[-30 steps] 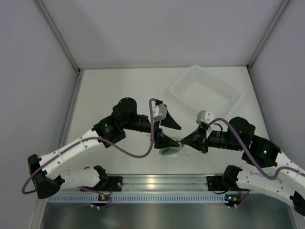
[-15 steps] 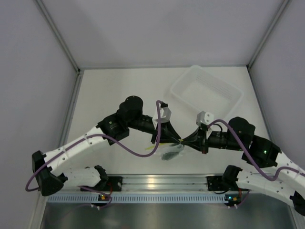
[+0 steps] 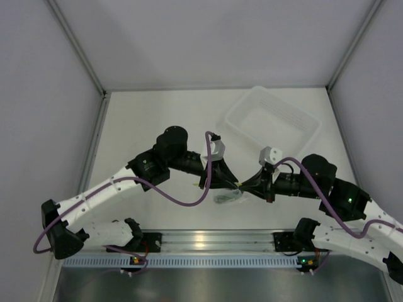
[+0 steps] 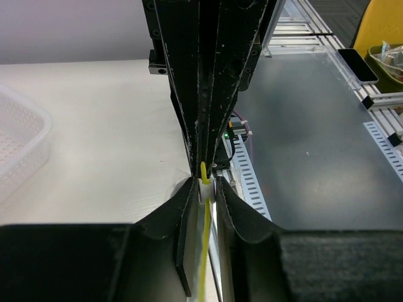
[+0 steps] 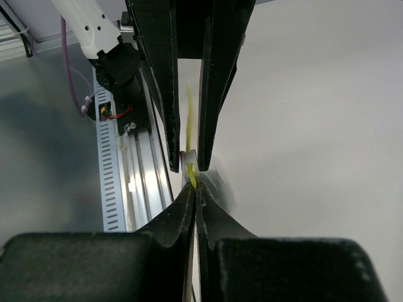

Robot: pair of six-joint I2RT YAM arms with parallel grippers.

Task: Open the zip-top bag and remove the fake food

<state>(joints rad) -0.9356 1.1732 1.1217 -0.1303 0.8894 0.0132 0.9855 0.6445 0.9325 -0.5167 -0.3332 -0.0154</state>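
The zip-top bag (image 3: pixel 228 197) is held by its yellow-green zip strip (image 5: pixel 189 123). The strip is pinched between the narrowly gapped jaws of the left gripper (image 4: pixel 205 189) and the tightly pressed jaws of the right gripper (image 5: pixel 192 187). The pouch is seen just beside the meeting jaw tips.

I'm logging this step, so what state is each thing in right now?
Left gripper: closed on the zip strip of the bag.
Right gripper: shut on the same strip.
Bag: pinched between both grippers; sealed or not, unclear.
Bin: upright, nothing visible inside.
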